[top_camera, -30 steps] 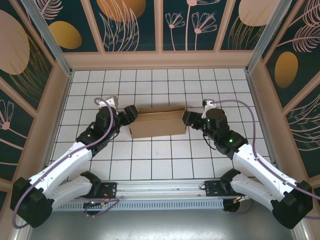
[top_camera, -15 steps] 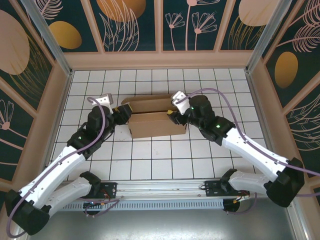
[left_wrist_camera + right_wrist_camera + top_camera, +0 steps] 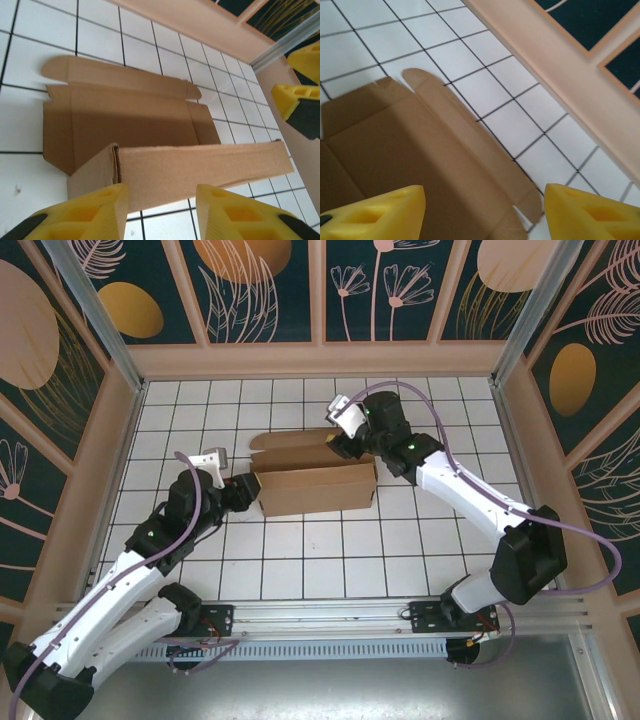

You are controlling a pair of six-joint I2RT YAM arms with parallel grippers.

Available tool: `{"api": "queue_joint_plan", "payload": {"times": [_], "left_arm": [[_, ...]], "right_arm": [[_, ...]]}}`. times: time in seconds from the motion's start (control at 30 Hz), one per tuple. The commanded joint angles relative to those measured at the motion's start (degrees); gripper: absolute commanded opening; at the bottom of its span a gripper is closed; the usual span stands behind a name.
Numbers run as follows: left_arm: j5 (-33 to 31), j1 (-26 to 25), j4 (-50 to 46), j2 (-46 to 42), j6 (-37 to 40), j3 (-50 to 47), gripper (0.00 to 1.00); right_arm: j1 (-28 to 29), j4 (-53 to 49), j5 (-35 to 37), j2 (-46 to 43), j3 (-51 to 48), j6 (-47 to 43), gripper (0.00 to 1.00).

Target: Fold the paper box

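The paper box [image 3: 318, 490] is a shallow brown cardboard mailer in the middle of the tiled floor. Its lid flap [image 3: 292, 445] lies open toward the back. My left gripper [image 3: 243, 493] sits at the box's left end, jaws apart. In the left wrist view the paper box [image 3: 150, 125] shows its front wall just beyond my left gripper [image 3: 161, 202], whose left finger [image 3: 85, 215] is near the corner. My right gripper [image 3: 340, 444] hovers over the back right of the lid, open. Beneath my right gripper [image 3: 485, 212] lies the lid flap [image 3: 440, 150] with its rounded tabs.
A wooden wall [image 3: 320, 360] closes off the tiled floor at the back, with side walls left and right. Bare tiles [image 3: 320, 560] lie between the box and the arm bases. The right gripper's yellow fingers [image 3: 300, 90] appear at the far right of the left wrist view.
The right arm swung from the box's right end to above its back edge, and the lid now lies open behind the box. The left gripper drew back left, its jaws narrowing.
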Motion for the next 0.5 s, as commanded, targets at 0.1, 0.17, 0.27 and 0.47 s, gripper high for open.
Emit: {"api": "queue_joint_plan", "payload": {"times": [0.1,0.17,0.27,0.47], "left_arm": [[2.2,-0.17,-0.12,-0.74,-0.42,-0.93,0.41],[2.4,-0.2,0.01,-0.62,-0.29,-0.93,0.42],[3.83,-0.2,0.97,0.06,-0.87,-1.54,0.42],[5.63,-0.52,2.47,2.39,-2.4,-2.23,0.41]], "right_arm": [[6.38,4.59,-0.22,-3.65,-8.56,7.1,0.58],[7.82,6.96,2.41,-5.59,-11.98,8.36,0.58],[7.51,9.12,6.19,-8.66,-14.91,11.24,0.57],[7.16,7.84,9.33,-8.31,-15.79,16.85,0.52]]}}
